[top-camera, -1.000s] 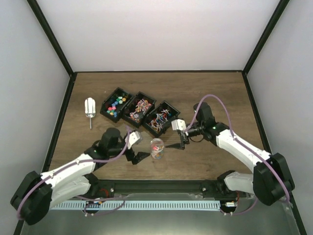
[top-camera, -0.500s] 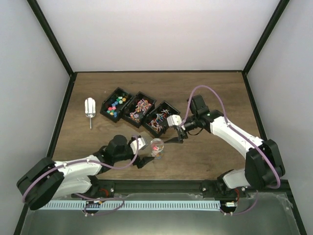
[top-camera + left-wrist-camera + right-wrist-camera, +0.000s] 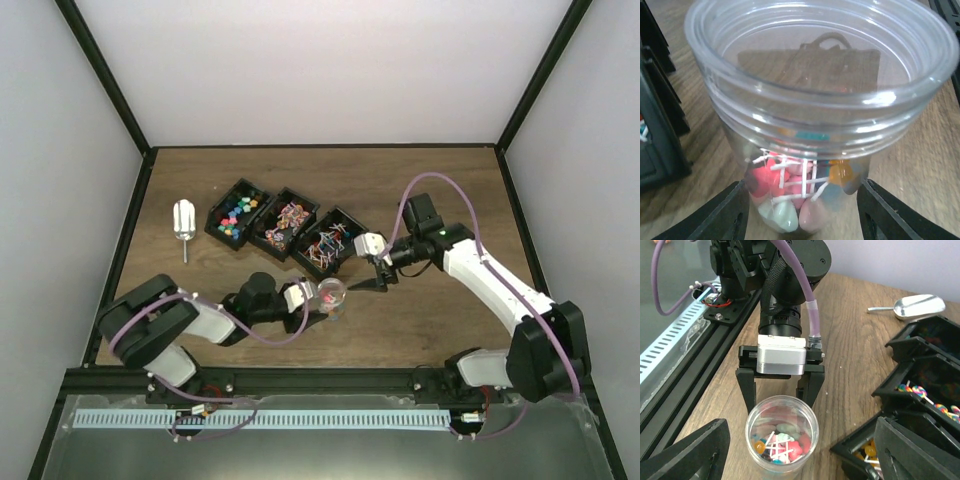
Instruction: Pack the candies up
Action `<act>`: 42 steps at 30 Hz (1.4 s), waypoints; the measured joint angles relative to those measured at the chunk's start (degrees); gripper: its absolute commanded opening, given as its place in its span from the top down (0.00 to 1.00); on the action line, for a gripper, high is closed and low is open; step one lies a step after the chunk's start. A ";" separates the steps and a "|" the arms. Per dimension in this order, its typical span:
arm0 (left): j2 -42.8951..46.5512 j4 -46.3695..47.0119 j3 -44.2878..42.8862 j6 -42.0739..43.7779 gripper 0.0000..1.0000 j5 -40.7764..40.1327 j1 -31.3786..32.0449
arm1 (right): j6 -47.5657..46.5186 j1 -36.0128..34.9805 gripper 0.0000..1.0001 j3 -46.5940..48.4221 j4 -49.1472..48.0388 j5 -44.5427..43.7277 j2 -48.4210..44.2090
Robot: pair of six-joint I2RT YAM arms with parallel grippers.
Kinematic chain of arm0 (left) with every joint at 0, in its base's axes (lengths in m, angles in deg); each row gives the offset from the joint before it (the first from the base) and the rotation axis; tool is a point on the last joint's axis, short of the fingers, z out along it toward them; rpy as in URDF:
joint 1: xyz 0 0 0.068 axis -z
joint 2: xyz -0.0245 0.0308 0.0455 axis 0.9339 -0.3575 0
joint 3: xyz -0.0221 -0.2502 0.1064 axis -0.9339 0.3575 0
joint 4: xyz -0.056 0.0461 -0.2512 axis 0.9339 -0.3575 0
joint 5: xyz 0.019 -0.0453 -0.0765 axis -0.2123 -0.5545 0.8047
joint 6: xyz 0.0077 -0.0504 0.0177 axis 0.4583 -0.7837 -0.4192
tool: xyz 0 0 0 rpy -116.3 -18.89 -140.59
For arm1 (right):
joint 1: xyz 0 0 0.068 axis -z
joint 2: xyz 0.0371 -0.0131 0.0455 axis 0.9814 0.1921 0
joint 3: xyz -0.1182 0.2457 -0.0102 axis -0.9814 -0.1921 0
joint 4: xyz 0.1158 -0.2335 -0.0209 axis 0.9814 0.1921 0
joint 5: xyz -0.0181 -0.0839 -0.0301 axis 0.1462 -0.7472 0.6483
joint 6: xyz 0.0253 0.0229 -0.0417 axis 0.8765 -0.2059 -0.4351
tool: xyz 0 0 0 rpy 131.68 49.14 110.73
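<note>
Left gripper (image 3: 318, 299): moved in, jaws narrowing round jar (image 3: 815, 107), pinch cannot be told | right gripper (image 3: 380, 277): spread, empty | candies (image 3: 790, 185): few in jar, most in 3 trays (image 3: 209, 222) | jar likely being steadied for filling.

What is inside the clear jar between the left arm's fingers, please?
The clear jar holds candies only at its bottom: pink, red, pale green and orange pieces with white sticks across them. Above them it is empty. Pieces under that top layer are covered.
</note>
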 measured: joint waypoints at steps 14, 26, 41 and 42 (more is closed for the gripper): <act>-18.51 18.36 -7.93 3.63 0.19 3.58 2.32 | -17.73 5.53 0.12 6.12 17.84 -4.22 2.93; -24.13 25.99 -9.25 2.16 0.26 2.25 4.39 | -32.63 5.29 0.12 6.16 22.62 -6.25 6.45; -25.90 28.20 -10.58 1.95 0.39 2.34 4.87 | -46.66 2.45 0.13 9.20 30.08 -8.94 15.72; -25.94 28.28 -10.58 1.95 0.40 2.34 4.87 | -47.10 2.40 0.13 9.46 30.45 -9.05 16.13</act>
